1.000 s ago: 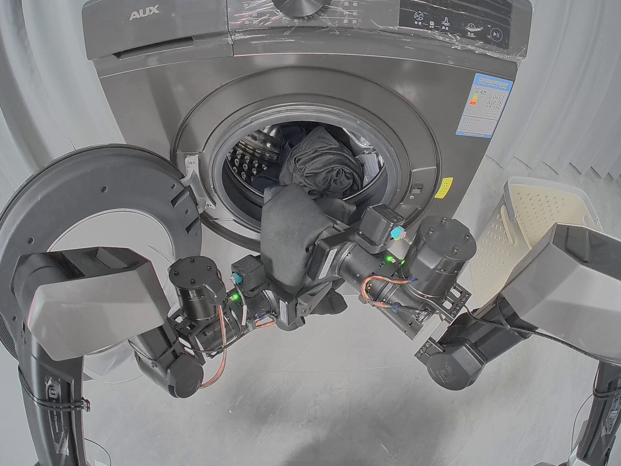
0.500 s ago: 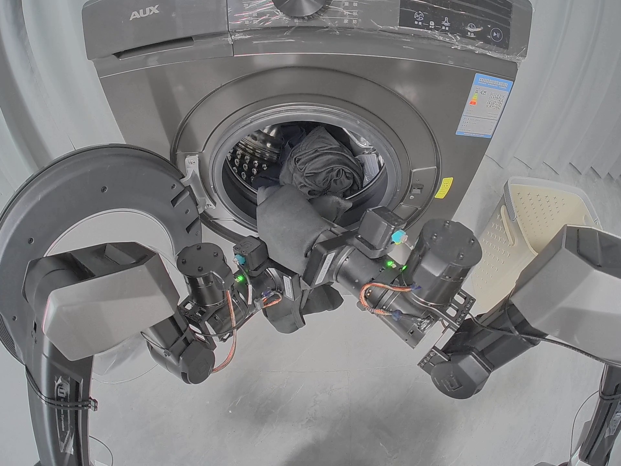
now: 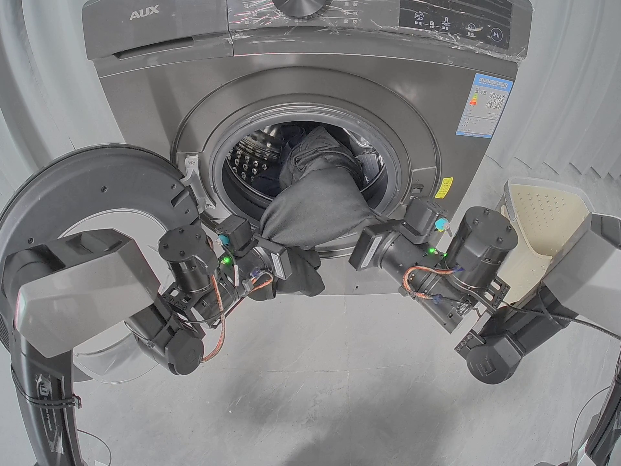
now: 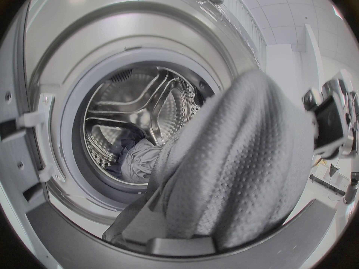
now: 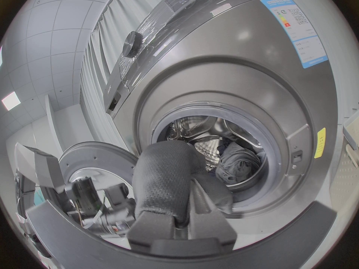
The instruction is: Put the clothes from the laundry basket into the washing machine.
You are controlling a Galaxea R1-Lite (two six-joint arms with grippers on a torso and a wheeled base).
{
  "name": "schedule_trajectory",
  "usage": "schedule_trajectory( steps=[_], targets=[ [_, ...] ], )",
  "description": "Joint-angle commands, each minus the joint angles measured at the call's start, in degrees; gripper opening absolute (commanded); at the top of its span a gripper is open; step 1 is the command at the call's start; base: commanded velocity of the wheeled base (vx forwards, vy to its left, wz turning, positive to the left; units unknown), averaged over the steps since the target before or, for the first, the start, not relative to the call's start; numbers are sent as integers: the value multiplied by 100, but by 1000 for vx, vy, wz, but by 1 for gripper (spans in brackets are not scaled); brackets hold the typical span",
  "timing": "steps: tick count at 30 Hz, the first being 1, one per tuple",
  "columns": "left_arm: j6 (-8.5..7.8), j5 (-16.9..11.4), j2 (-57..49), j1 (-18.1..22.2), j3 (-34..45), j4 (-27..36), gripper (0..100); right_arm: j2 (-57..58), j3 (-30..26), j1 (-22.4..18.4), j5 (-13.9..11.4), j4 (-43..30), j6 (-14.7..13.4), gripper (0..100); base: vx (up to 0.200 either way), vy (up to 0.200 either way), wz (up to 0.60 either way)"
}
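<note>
A dark grey garment (image 3: 320, 205) hangs in front of the washing machine's (image 3: 162, 92) round opening. My left gripper (image 3: 292, 268) is shut on the garment's lower left end, just below the rim. My right gripper (image 3: 359, 248) is shut on its right end. From the left wrist the garment (image 4: 239, 161) bulges over the gripper (image 4: 179, 240). From the right wrist its textured cloth (image 5: 164, 176) is pinched in the gripper (image 5: 183, 210). More clothes (image 4: 138, 165) (image 5: 237, 165) lie in the drum. The cream laundry basket (image 3: 546, 211) stands at the right.
The washer's round door (image 3: 97, 189) is swung open at the left, close behind my left arm. Grey floor (image 3: 336, 383) lies free in front of the machine. Pleated curtains (image 3: 576, 85) hang behind and beside it.
Both arms have risen toward the opening and spread apart, the right one moving right. The garment went from a hanging bundle to being stretched between my grippers in front of the opening.
</note>
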State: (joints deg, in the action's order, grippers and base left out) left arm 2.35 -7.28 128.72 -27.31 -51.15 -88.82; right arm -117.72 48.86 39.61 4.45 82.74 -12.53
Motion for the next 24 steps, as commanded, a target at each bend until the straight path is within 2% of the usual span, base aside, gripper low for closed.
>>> schedule_trajectory(
  steps=[1, 6, 10, 20, 21, 24],
  targets=[
    [20, 33, -436, -11, 114, -4, 0, 57, -333, -137, 3, -12, -74, 0, 0, 0, 0],
    [64, 33, -726, -73, 299, -4, 0, -242, -632, -199, 12, 6, -92, 0, 0, 0, 0],
    [125, 33, -893, -117, 483, -4, 0, -409, -623, -155, 3, 32, -92, 0, 0, 0, 0],
    [134, 33, -1007, -117, 589, -12, 0, -304, -623, -85, -49, 216, -48, 0, 0, 0, 0],
    [143, 42, -1033, -117, 598, -12, 0, -233, -632, -50, -49, 234, -39, 100, 0, 0, 0],
    [151, 33, -1227, -55, 650, -12, 0, -66, -808, 91, -67, 234, 5, 100, 0, 0, 0]
  ],
)
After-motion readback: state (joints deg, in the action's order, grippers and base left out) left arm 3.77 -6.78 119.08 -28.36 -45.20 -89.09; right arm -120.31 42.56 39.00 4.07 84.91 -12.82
